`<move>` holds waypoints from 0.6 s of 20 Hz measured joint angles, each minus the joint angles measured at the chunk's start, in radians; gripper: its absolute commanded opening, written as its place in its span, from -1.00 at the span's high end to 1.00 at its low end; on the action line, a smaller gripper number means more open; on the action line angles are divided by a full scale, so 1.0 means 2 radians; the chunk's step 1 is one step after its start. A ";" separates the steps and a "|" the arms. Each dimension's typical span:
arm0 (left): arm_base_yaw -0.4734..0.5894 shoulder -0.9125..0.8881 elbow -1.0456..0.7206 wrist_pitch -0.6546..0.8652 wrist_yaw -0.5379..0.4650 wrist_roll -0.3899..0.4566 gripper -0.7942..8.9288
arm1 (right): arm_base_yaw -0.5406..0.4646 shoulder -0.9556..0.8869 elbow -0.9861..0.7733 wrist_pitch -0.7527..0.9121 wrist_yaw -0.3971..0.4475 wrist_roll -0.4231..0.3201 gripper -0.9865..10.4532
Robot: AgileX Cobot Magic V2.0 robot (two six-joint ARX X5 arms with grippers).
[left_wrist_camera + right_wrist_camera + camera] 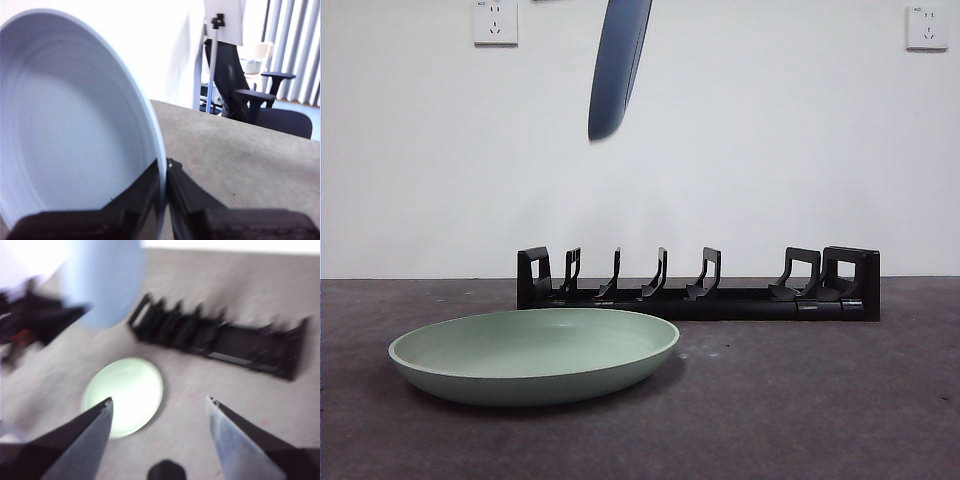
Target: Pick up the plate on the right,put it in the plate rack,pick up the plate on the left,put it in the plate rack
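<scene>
High above the plate rack, my left gripper pinches the blue plate by its rim, hanging edge-down to suit a slot, while my right gripper waits partly open over the green plate lying on the table.

Office or lab room, likely robot test bench in office space. Plain white wall behind table, two wall sockets high up. Grey-brown tabletop, bare and worn-looking, carrying only test props. Left wrist view: black office chair with armrests beyond table edge, vertical window blinds letting in daylight, thin white post with black clamp near table corner. Something pale on desk behind chair, too blurred to identify.
</scene>
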State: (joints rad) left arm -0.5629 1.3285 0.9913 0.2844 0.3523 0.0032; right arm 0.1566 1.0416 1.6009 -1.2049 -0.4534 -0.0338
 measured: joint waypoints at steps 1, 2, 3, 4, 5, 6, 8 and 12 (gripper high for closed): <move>0.010 0.018 0.000 0.014 0.003 -0.017 0.85 | 0.000 0.001 0.000 -0.007 -0.002 -0.002 0.27; 0.018 0.036 0.000 0.029 0.004 -0.030 0.85 | 0.000 0.001 0.000 -0.016 -0.003 -0.004 0.27; 0.025 0.053 0.000 0.045 0.005 -0.042 0.85 | 0.000 0.001 0.000 -0.027 -0.004 -0.006 0.28; 0.033 0.068 0.000 0.057 0.008 -0.053 0.85 | 0.000 0.001 0.000 -0.034 -0.004 -0.008 0.27; 0.039 0.083 0.000 0.073 0.011 -0.064 0.85 | 0.000 0.001 0.000 -0.037 -0.004 -0.009 0.27; 0.047 0.097 0.000 0.085 0.019 -0.073 0.85 | 0.000 0.001 0.000 -0.039 -0.004 -0.010 0.27; 0.060 0.125 0.000 0.107 0.029 -0.087 0.85 | 0.000 0.001 0.000 -0.042 -0.004 -0.010 0.28; 0.072 0.166 0.000 0.108 0.030 -0.094 0.85 | 0.000 0.001 0.000 -0.043 -0.004 -0.010 0.28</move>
State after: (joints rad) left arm -0.4179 1.6604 0.9913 0.4995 0.4114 -0.1852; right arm 0.1566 1.0435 1.6009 -1.2900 -0.4610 -0.0528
